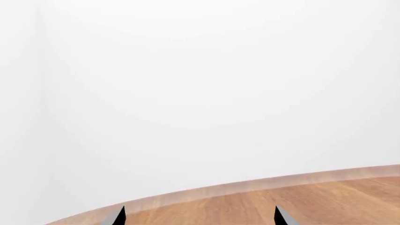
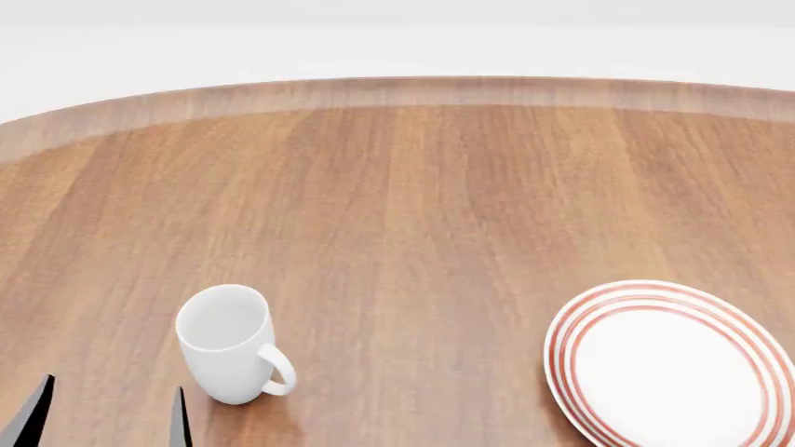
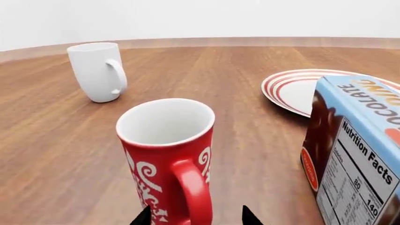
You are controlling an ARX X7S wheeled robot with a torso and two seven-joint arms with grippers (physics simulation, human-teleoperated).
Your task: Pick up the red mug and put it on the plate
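The red mug (image 3: 164,154), with white ornaments and a white inside, stands upright on the wooden table close in front of my right gripper (image 3: 196,218). Its red handle (image 3: 194,192) faces the gripper and lies between the two open fingertips (image 3: 144,217), which do not clamp it. The plate (image 3: 291,89) with red rings lies beyond it beside a box; it also shows at the lower right of the head view (image 2: 584,326). The red mug and my right gripper are out of the head view. My left gripper (image 1: 200,216) is open and empty, low at the head view's left (image 2: 108,419).
A plain white mug (image 2: 230,345) stands near my left gripper; it also shows in the right wrist view (image 3: 97,70). A blue and brown chocolate box (image 3: 356,150) stands right beside the red mug, near the plate. The table's curved far edge (image 2: 397,88) meets a white wall.
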